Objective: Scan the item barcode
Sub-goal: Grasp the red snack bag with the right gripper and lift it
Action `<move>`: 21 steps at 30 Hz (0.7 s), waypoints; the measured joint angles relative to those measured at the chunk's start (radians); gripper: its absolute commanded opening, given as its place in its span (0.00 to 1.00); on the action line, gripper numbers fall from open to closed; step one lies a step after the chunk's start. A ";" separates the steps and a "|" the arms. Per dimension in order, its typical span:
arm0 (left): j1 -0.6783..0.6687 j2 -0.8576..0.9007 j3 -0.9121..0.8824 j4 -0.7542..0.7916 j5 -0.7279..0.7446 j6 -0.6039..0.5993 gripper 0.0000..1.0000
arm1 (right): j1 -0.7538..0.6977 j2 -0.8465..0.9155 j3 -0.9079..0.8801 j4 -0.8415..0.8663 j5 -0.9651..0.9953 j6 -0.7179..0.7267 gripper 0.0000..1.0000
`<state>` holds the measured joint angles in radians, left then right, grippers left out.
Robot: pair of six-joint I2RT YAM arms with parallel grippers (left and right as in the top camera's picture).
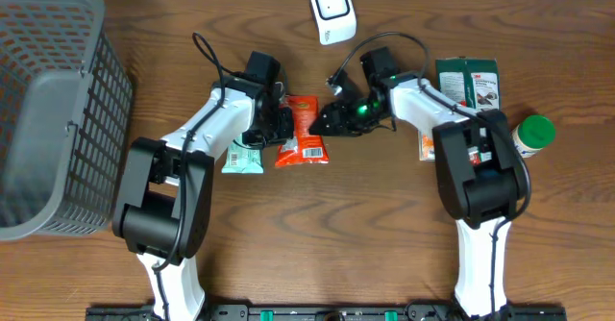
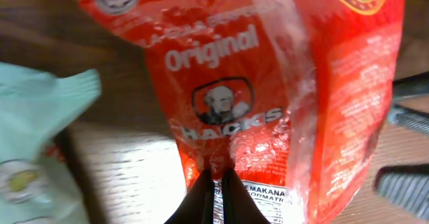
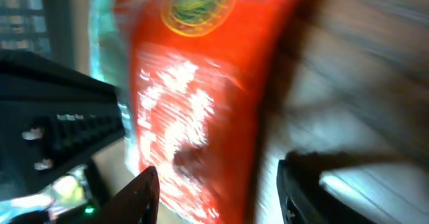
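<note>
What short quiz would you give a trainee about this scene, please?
1. True or false: the left end effector is shut on the red snack bag.
2. Where is the white scanner? A: near the far edge of the table; B: lying on the bag; C: hanging in mid-air.
3. Fill in: the white word on the bag above the portrait is ___.
Key: 1 true; 2 A; 3 Original.
</note>
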<state>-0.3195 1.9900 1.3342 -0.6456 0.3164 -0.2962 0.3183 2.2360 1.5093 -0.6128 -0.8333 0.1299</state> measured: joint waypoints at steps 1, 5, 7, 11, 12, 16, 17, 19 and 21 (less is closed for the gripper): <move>-0.007 0.000 0.000 0.006 0.000 0.006 0.09 | -0.003 -0.014 -0.002 -0.023 0.034 -0.008 0.58; -0.034 0.000 0.001 0.024 0.000 0.024 0.14 | -0.011 -0.099 -0.008 -0.112 0.199 -0.036 0.62; -0.040 -0.001 0.006 0.024 0.001 0.031 0.17 | -0.011 -0.137 -0.008 -0.130 0.247 -0.040 0.64; -0.041 -0.026 0.028 0.030 -0.004 0.036 0.22 | -0.011 -0.201 -0.008 -0.139 0.299 -0.045 0.68; -0.040 -0.040 0.032 0.029 -0.009 0.035 0.22 | -0.011 -0.206 -0.008 -0.135 0.305 -0.045 0.68; -0.041 -0.084 0.049 0.044 -0.055 0.031 0.22 | -0.011 -0.206 -0.008 -0.117 0.318 -0.045 0.68; -0.041 -0.088 0.049 0.052 -0.068 0.029 0.22 | -0.010 -0.206 -0.008 -0.107 0.319 -0.043 0.68; -0.041 -0.087 0.047 0.073 -0.089 0.015 0.22 | -0.009 -0.203 -0.008 -0.080 0.320 -0.039 0.67; -0.041 -0.079 0.047 0.090 -0.103 0.004 0.22 | -0.005 -0.196 -0.008 -0.066 0.323 -0.034 0.68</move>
<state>-0.3603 1.9114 1.3808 -0.5560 0.2134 -0.2920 0.3138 2.0396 1.5013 -0.6785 -0.5098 0.0959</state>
